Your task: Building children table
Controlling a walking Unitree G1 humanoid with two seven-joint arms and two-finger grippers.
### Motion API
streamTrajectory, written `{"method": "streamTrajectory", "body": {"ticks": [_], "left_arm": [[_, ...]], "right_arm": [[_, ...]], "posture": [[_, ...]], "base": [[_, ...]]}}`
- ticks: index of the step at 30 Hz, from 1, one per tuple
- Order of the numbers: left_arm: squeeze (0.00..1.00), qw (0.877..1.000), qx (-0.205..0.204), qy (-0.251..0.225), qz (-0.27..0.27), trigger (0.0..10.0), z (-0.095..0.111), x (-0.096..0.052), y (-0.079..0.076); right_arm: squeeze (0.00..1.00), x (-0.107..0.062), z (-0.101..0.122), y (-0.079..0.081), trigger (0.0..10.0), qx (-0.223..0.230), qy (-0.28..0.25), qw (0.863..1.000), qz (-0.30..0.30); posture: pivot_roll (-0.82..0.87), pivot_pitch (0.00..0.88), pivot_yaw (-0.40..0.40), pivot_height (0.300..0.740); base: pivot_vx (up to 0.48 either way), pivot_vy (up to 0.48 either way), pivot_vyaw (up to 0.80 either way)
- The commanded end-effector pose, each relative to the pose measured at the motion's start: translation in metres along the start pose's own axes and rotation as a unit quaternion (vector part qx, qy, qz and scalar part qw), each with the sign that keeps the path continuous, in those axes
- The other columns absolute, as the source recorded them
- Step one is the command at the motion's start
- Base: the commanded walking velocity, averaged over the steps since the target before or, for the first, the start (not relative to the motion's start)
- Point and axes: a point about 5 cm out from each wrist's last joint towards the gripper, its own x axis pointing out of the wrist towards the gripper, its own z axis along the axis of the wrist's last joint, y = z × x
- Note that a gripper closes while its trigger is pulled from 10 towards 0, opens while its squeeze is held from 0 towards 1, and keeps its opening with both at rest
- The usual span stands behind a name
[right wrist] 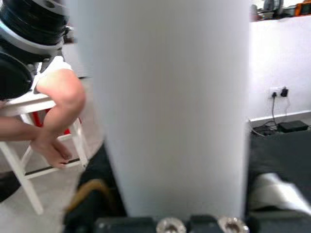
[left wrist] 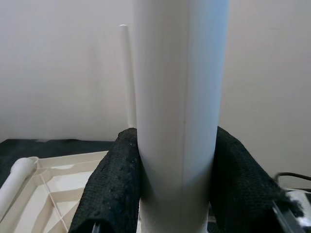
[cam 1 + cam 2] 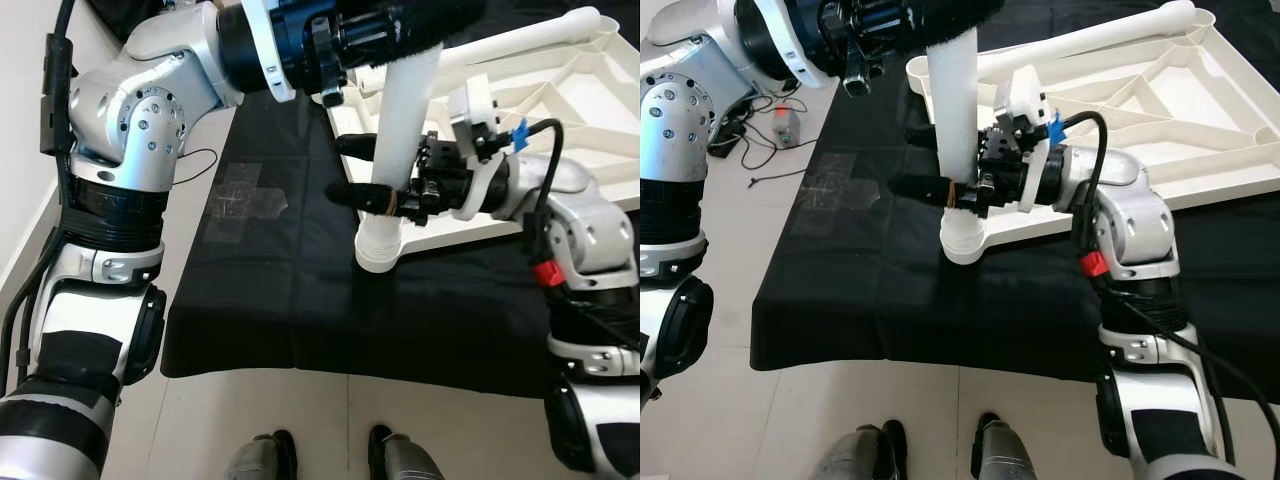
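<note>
My left gripper (image 3: 400, 40) clamps the top of the white leg (image 3: 405, 140), my right gripper (image 3: 365, 170) grips it low. The leg stands upright in the corner socket of the upturned tabletop (image 3: 590, 100) on the black cloth (image 3: 270, 290).

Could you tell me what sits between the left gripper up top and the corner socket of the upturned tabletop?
The white table leg stands upright between them. The left gripper clamps it high up; the right gripper holds it just above the socket, seen in the eye views.
</note>
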Motion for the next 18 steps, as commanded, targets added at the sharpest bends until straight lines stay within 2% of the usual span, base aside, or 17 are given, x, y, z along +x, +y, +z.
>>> {"method": "streamTrajectory", "body": {"ticks": [1,4,13,18], "left_arm": [[0.0,0.999,-0.029,0.033,-0.002,0.0,-0.0164,0.0005,-0.0001],[0.0,0.999,-0.03,0.032,-0.003,0.0,-0.0183,-0.0005,-0.0003],[0.0,0.999,-0.029,0.033,-0.005,0.0,-0.0188,-0.0005,-0.002],[0.0,0.999,-0.024,0.037,-0.012,0.0,-0.0188,0.0006,-0.0039]], "right_arm": [[0.0,0.0143,0.0025,0.0115,0.0,0.004,-0.018,0.996,0.084],[0.0,0.0194,0.0051,0.0114,0.0,-0.002,-0.028,0.993,0.118],[0.0,0.0208,0.0072,0.0068,0.0,-0.018,-0.031,0.992,0.12],[0.0,0.0168,0.0081,0.012,0.0,-0.04,-0.041,0.993,0.108]], "posture": [[0.03,0.262,0.094,0.74],[0.03,0.262,0.094,0.74],[0.04,0.269,0.093,0.74],[0.04,0.269,0.098,0.74]], "base": [[0.0,0.0,0.0],[0.0,0.0,0.0],[0.0,0.0,0.0],[0.0,0.0,0.0]]}}
